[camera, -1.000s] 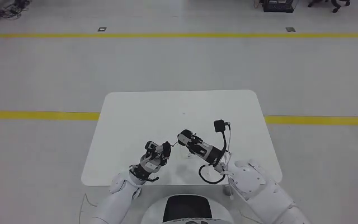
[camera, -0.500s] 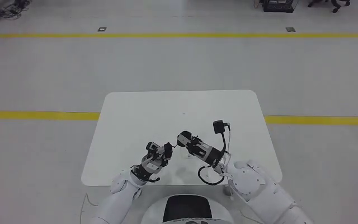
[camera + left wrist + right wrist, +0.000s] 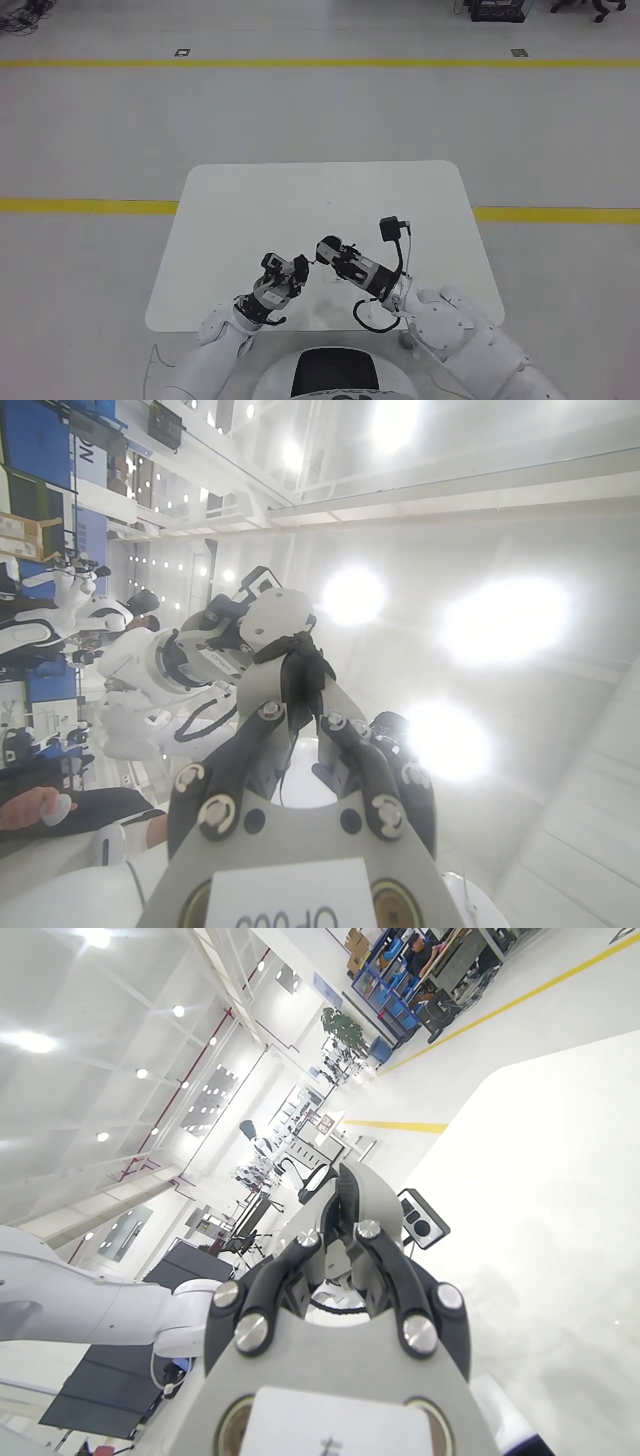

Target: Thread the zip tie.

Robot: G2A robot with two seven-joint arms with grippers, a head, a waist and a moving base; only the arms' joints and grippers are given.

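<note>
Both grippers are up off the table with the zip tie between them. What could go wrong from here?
1. The zip tie looks bunched and bent at the left gripper, so it may not feed cleanly.
2. The right gripper sits almost against the left one, so a small misalignment could make them collide.
3. Both appear to hold it above the table. A slip would likely drop it and force a regrasp.

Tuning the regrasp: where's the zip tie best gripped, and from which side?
Likely the bare stretch of zip tie just beyond the left gripper, which pinches it. It's a thin strip pointing toward the right gripper, so come head-on along it, closing on its flat faces. Which way those faces turn is too small to tell.
</note>
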